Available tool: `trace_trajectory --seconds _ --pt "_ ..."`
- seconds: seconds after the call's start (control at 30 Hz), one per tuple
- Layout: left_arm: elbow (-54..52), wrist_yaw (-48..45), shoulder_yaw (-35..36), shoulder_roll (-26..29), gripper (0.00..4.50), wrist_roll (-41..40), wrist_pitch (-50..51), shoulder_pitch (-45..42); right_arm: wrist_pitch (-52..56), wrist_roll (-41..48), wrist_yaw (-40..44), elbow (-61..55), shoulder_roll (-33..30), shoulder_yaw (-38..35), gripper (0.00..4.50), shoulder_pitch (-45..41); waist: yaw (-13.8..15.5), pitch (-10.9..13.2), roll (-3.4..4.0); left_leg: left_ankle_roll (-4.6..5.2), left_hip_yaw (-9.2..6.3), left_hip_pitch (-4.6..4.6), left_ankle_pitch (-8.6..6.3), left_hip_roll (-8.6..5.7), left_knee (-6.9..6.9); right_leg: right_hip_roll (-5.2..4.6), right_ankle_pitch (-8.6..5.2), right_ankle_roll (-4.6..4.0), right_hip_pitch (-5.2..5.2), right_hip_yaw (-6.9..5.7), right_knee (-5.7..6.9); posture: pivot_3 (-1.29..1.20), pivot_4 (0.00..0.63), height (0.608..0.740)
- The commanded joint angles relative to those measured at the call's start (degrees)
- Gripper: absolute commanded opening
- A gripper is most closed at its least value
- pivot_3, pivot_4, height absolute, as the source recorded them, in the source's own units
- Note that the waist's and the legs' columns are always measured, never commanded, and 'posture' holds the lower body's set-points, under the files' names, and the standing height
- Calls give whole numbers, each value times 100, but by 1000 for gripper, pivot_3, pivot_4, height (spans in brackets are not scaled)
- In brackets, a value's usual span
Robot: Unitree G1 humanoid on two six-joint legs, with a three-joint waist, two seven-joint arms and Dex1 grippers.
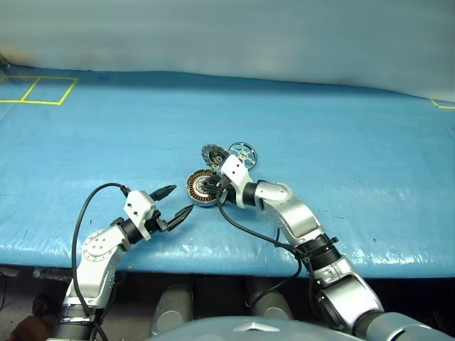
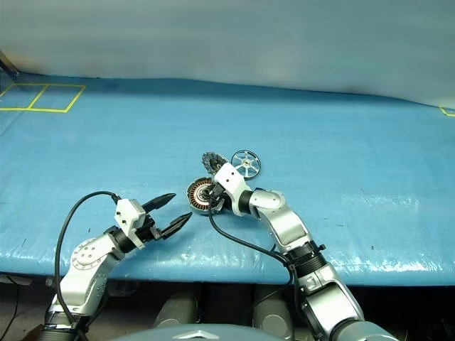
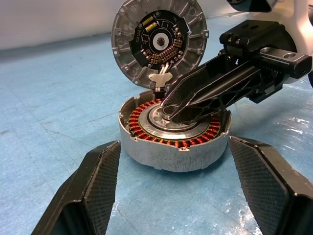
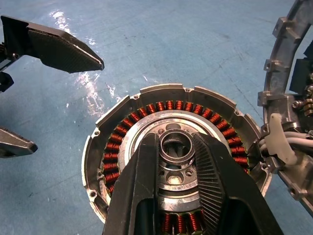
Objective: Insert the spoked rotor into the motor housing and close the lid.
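Left gripper (image 1: 176, 201) sits low and left of centre in the head view, near the table's front edge, jaws spread wide with nothing between them, tips pointed toward the motor housing (image 1: 202, 188). In its wrist view both black fingers (image 3: 93, 191) flank the housing from the near side, apart from its wall.

Motor housing stands upright on the blue table cover (image 1: 341, 142), just left of frame centre. Ring of copper-brown windings (image 4: 168, 105) around a silver hub (image 4: 175, 147); nothing seated inside yet.

Right gripper (image 3: 178, 110) comes in from the right, angled down into the open cup. Fingers are nearly closed, one on each side of the raised hub collar; the right wrist view shows them pinching around that collar. Fingertips (image 4: 146, 161) lie over the stator face, inside the winding ring.

Lid (image 3: 157, 41) stands swung open, roughly upright at the far rim of the housing, joined there by a white connector and wires. Its inner face shows a dark circuit board with small components and copper contacts; any markings are too small to read.

Spoked rotor (image 1: 242, 153) lies on the cover beyond and to the right of the housing, just beside the lid, clear of both grippers.

Yellow tape lines (image 1: 43, 91) mark the upper left of the cover. No brand or legible text anywhere.
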Motion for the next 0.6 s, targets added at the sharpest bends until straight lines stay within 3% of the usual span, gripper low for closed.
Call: trace_trajectory --seconds 0.03,0.6 --pt "26 -12 38 21 3853 -9 -154 -57 -57 -8 4 -220 -21 -12 711 20 0 0 0 0 0 0 0 0 0 0 0 0 0 0 0 0 150 740" --pt "71 -2 24 23 3853 4 -202 -84 -69 -44 39 -316 17 73 711 49 -1 0 0 0 0 0 0 0 -1 0 0 0 -1 0 0 0 150 740"
